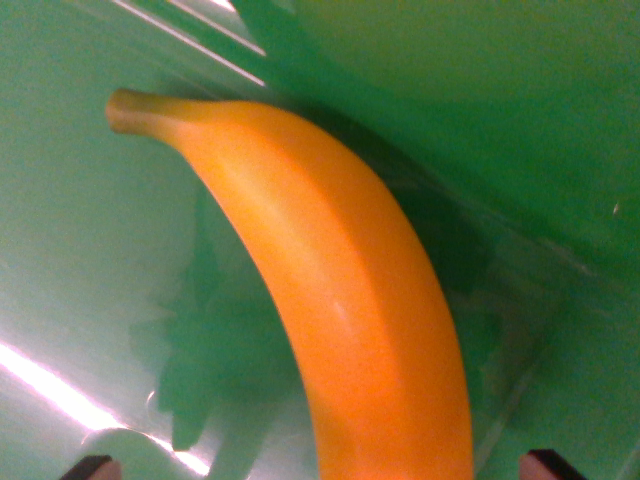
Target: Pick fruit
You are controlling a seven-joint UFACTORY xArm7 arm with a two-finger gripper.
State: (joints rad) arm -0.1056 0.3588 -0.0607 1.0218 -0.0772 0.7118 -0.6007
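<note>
**Orange-yellow on glossy green**

The banana (340, 290) is a saturated orange-yellow, paler along a soft sheen down its middle, with a dull greenish-tan stem tip at 10 o'clock. The bin's inside is green: pale and washed at 9 o'clock, deep green at 1 o'clock, with white glare streaks at 7 and 11 o'clock. The fingers (92, 467) show as dark, near-black tips with a reddish edge at 5 and 7 o'clock.

We see a smooth, softly glossy banana (340, 290), plastic-looking. Beneath it, we note a shiny green surface (70, 250) streaked with glare.
</note>
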